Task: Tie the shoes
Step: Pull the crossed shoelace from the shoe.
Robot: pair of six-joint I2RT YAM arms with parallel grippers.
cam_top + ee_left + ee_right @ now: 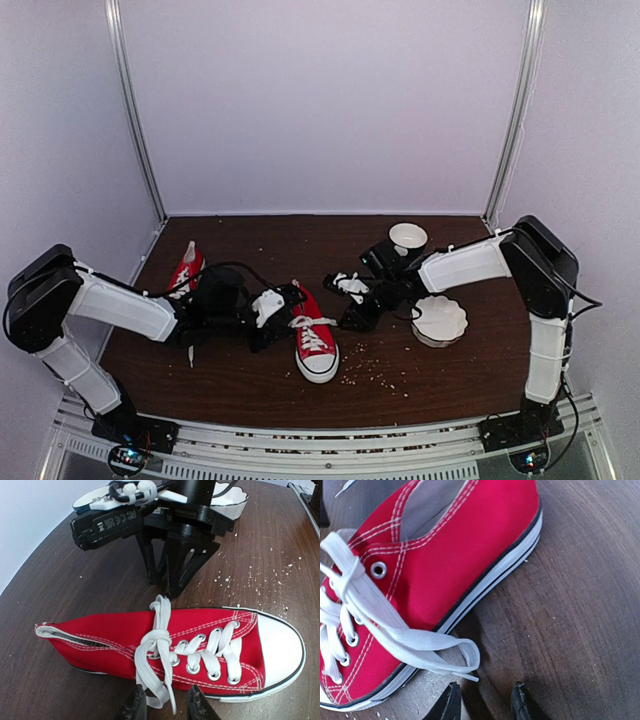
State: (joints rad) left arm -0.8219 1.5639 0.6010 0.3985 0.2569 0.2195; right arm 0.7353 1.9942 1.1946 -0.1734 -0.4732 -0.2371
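Observation:
One red shoe (316, 345) with a white toe cap lies mid-table between my two grippers; the other shoe (185, 268) lies at the back left. In the left wrist view the near shoe (110, 635) has its white laces crossed in a knot (157, 642). A lace loop (157, 692) hangs between the parted fingers of my left gripper (166, 706), unclamped. My right gripper (172, 582) stands just beyond the shoe. In the right wrist view its fingers (451, 702) are apart over bare table. The other lace loop (462, 652) lies just ahead of my right gripper (485, 702).
A small white bowl (408, 237) stands at the back right, and a white scalloped dish (440, 320) sits under the right arm. Crumbs (375, 372) are scattered on the brown wooden table (460, 380). White walls close in the back and sides.

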